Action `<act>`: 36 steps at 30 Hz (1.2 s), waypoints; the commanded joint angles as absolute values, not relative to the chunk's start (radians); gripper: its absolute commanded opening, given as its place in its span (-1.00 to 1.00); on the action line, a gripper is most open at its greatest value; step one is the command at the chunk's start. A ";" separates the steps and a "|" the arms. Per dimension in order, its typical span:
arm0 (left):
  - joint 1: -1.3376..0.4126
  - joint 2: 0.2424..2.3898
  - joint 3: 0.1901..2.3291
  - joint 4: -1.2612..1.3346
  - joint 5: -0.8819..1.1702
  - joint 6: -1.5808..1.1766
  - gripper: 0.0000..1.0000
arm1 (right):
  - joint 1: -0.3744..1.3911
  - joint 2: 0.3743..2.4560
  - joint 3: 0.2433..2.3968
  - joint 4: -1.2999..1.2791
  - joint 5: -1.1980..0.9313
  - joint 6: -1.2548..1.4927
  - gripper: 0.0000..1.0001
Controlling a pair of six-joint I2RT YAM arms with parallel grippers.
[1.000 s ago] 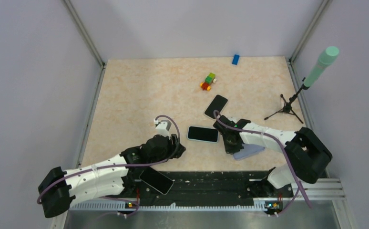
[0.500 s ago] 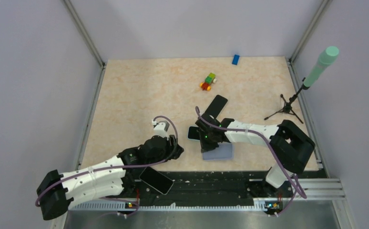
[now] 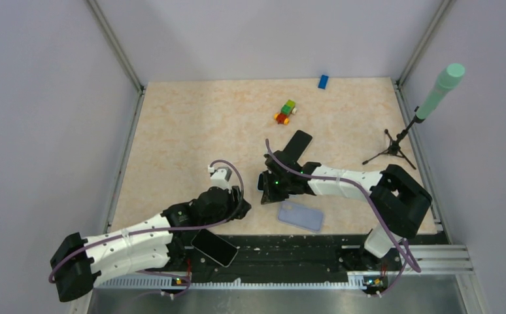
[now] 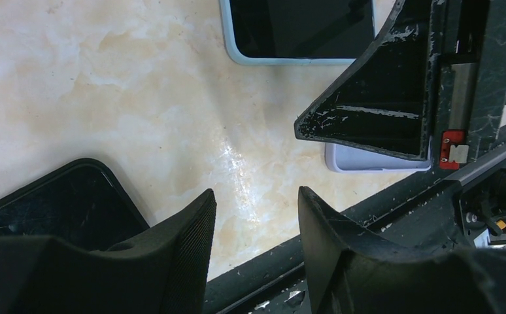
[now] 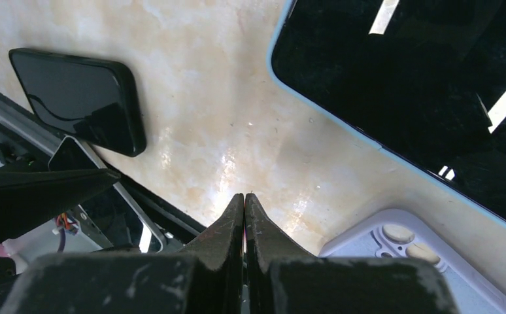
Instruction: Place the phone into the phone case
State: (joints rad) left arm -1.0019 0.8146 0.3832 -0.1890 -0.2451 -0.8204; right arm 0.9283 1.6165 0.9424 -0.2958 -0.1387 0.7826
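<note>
Black right gripper [image 5: 244, 196], closed empty, stretches leftward near phone case [image 5: 427, 268]; left gripper [image 4: 255, 196] half-spread, empty.

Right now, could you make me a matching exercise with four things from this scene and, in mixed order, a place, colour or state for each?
Things:
1 phone case
2 blue block
3 right gripper
4 left gripper

Descriptions:
A open, nothing between the fingers
B pale lilac, lying flat
C shut, holding nothing
D near the far edge of the table

Pairs: 1-B, 2-D, 3-C, 4-A
</note>
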 commanded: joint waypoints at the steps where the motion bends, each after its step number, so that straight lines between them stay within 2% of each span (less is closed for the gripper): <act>1: -1.000 0.825 0.388 -0.192 -0.257 -0.823 0.04 | 0.937 1.627 0.948 -0.253 -0.175 0.782 -1.00; 3: -1.000 0.824 0.388 -0.197 -0.257 -0.825 0.04 | 0.939 1.619 0.934 -0.243 -0.183 0.772 -1.00; 6: -1.000 0.824 0.390 -0.209 -0.260 -0.825 0.04 | 0.937 1.595 0.915 -0.227 -0.193 0.763 -0.87; 7: -1.000 0.825 0.390 -0.213 -0.261 -0.828 0.04 | 0.938 1.589 0.908 -0.221 -0.198 0.758 -0.80; 9: -1.000 0.827 0.392 -0.231 -0.273 -0.835 0.04 | 0.937 1.573 0.893 -0.208 -0.213 0.757 -0.49; 14: -1.000 0.837 0.421 -0.357 -0.382 -0.897 0.03 | 0.940 1.549 0.825 -0.113 -0.300 0.767 -0.21; 19: -1.000 0.860 0.471 -0.535 -0.529 -1.035 0.01 | 0.960 1.560 0.748 0.032 -0.408 0.818 -0.15; 24: -1.000 0.861 0.524 -0.724 -0.580 -1.166 0.00 | 0.998 1.614 0.732 0.143 -0.485 0.857 -0.13; 36: -1.000 0.672 0.533 -1.024 -0.456 -1.406 0.10 | 1.061 1.808 0.738 0.424 -0.632 0.974 -0.11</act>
